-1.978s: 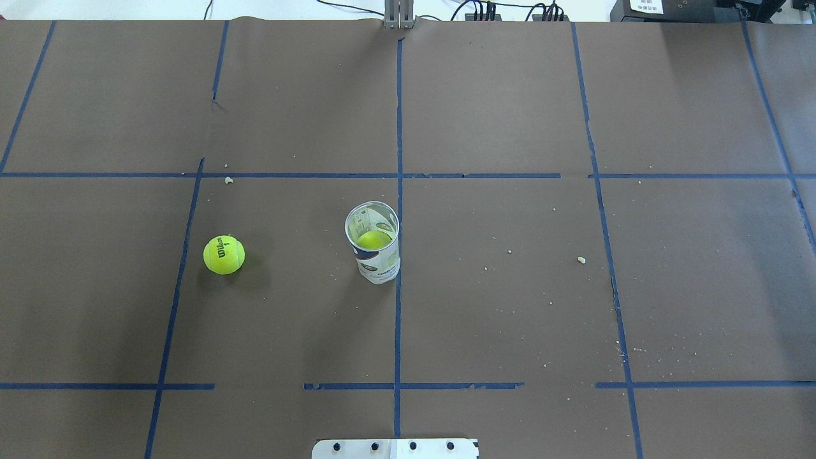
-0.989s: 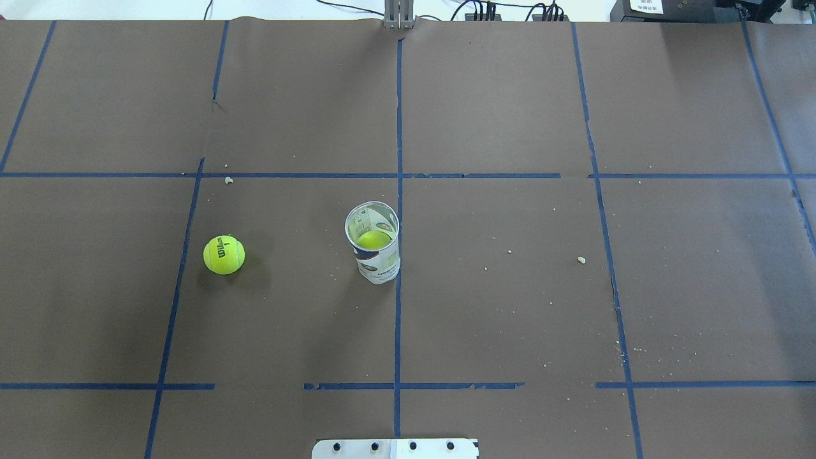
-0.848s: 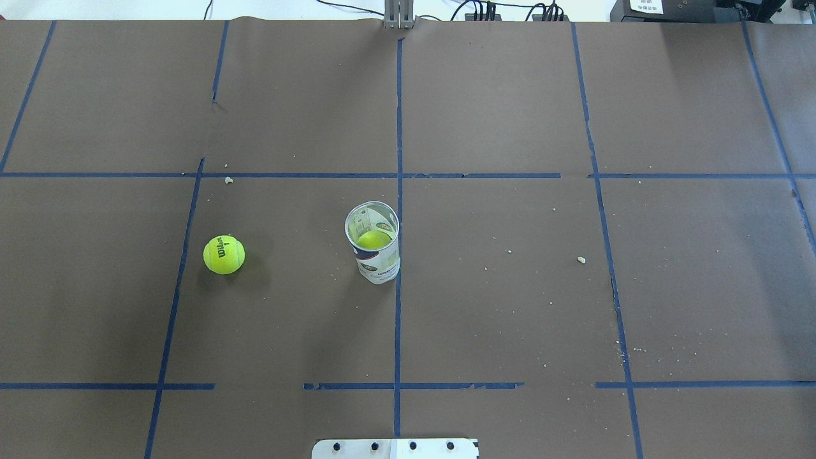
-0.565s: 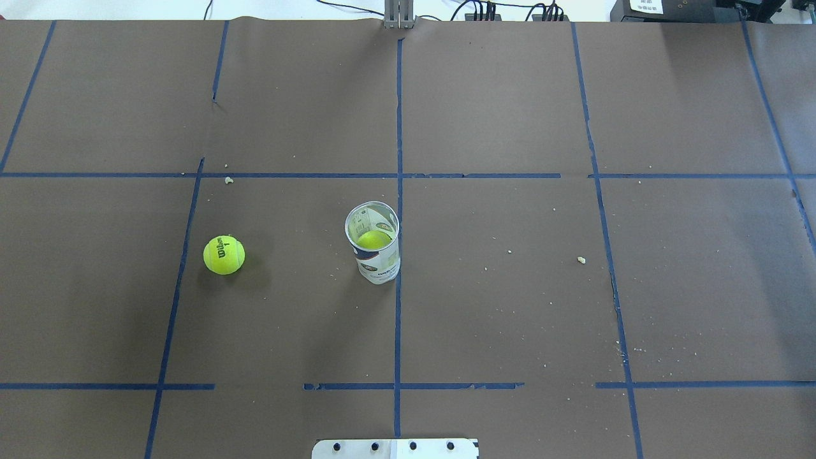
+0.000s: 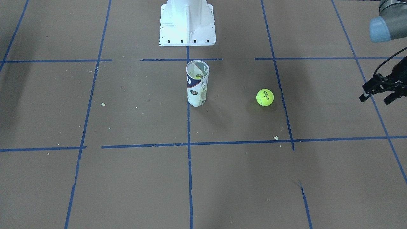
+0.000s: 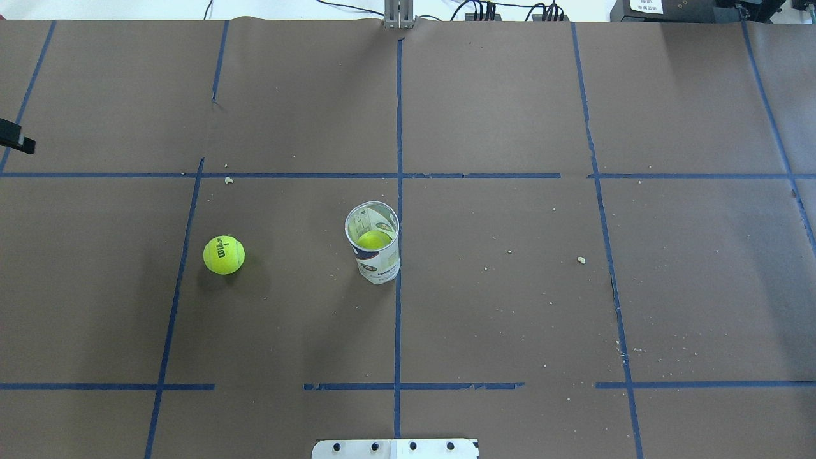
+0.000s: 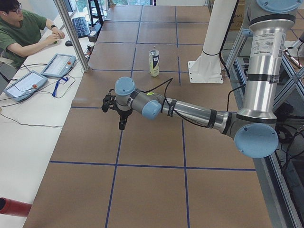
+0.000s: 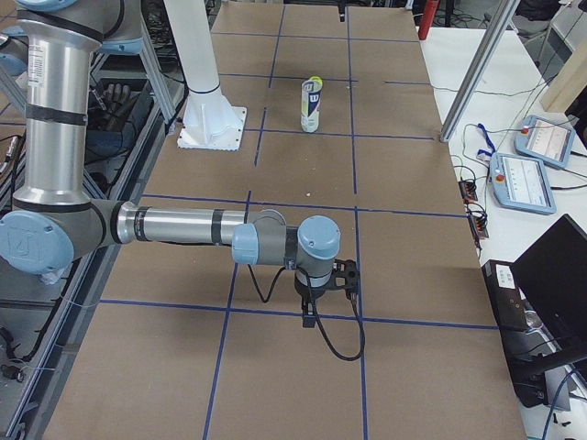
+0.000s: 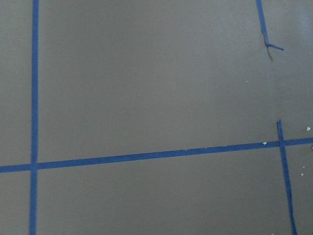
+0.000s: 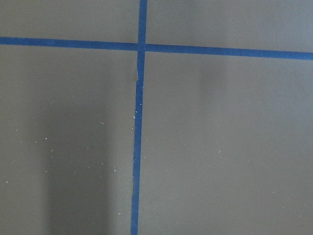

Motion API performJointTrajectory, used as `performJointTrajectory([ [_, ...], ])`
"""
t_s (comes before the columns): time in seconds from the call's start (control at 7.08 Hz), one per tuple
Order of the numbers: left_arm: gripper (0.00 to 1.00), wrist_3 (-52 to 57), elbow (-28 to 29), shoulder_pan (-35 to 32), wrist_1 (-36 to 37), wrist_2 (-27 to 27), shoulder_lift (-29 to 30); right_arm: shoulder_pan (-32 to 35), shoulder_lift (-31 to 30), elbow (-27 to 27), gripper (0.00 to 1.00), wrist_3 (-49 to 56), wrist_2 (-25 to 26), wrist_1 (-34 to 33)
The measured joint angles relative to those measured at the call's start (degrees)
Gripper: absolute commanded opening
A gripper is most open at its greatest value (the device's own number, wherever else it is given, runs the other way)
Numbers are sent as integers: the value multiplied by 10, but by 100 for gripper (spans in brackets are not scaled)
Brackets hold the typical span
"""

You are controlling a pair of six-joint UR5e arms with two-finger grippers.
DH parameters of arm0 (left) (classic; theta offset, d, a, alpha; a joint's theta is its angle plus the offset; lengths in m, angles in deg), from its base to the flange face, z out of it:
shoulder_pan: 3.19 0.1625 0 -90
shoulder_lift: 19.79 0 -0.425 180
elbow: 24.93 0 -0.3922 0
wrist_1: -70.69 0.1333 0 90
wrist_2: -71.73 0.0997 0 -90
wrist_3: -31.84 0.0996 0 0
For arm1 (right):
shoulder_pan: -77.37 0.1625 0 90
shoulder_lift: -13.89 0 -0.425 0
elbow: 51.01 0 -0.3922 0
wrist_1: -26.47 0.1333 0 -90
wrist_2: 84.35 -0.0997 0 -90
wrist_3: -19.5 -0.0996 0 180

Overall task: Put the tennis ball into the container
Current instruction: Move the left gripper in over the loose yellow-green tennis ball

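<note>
The tennis ball, yellow-green with black Wilson lettering, lies on the brown table left of centre. The container, a clear tube with a white and navy label, stands upright at the centre line with another yellow-green ball down inside it. My left gripper hovers open and holds nothing, well out to the table's left of the loose ball. Only one black fingertip pokes into the overhead view's left edge. My right gripper shows only in the exterior right view, far from the tube; I cannot tell its state.
Blue tape lines split the brown paper into squares, with small crumbs scattered about. The white robot base stands below the tube in the overhead view. An operator sits at a side bench with tablets.
A black fingertip of the left gripper has come into the overhead view at its left edge. The loose ball and the tube have not moved.
</note>
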Motion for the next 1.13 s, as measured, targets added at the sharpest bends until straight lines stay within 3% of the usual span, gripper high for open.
performJointTrajectory([
  [0.42, 100, -209, -41, 142, -20, 100, 26, 0, 0, 0, 100, 0, 0, 0],
  [1.13, 100, -339, -12, 298, -15, 222, 89, 0, 0, 0, 100, 0, 0, 0],
])
